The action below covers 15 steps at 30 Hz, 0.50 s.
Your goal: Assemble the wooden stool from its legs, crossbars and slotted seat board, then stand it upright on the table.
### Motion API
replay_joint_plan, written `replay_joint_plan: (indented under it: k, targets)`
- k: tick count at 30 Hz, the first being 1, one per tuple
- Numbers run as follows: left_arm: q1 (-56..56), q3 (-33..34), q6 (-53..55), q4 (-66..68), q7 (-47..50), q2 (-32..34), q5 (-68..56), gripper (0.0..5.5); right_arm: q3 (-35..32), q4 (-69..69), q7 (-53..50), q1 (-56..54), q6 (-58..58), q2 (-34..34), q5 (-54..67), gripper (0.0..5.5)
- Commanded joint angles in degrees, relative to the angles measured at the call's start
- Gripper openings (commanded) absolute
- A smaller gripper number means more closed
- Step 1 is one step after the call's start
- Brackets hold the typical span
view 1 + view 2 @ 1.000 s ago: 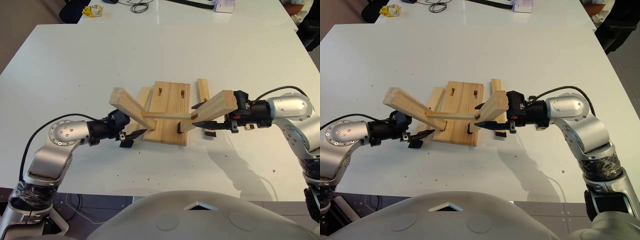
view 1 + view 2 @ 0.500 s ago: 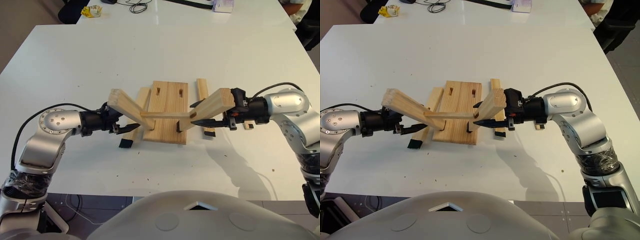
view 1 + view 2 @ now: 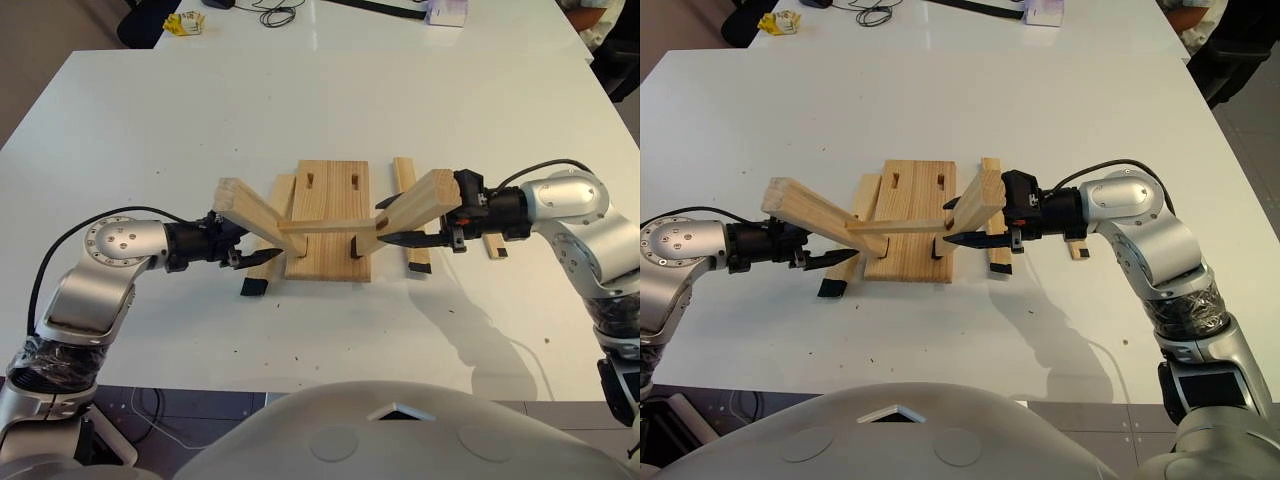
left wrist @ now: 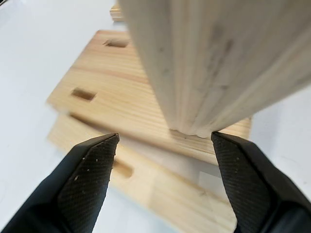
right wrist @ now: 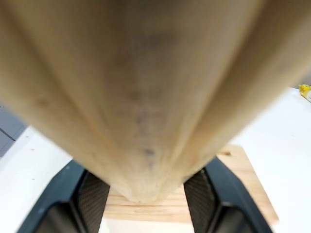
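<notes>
The leg frame (image 3: pixel 325 226) stands in the slots of the seat board (image 3: pixel 330 195), with the right gripper (image 3: pixel 383 225) clamped on the right leg (image 3: pixel 425 198) and the left gripper (image 4: pixel 165 141) standing with jaws wide around the left leg (image 3: pixel 245 205). Held at one end only, it may twist and miss the slots (image 3: pixel 310 181).

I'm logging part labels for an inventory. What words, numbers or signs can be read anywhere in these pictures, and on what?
No text can be read.
Seat board, legs and crossbar: bare wood, no marks visible.
White box on the far table: coloured print, too small to read.
Yellow item on the same table: too small to tell whether it bears any print.
</notes>
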Motion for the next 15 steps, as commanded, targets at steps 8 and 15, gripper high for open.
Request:
replay_joint_plan:
  k: [8,15]
  targets:
    - [0.1,-3.8,-0.8,-3.5,0.7,-2.3,0.2,3.54,5.8,5.7,2.6,-1.5,0.5,-0.2,-6.1,2.02]
    - [0.8,-4.4,-0.7,-4.3,2.2,-3.4,0.7,3.54,5.7,7.2,3.9,-2.4,-0.1,-0.6,-6.2,2.02]
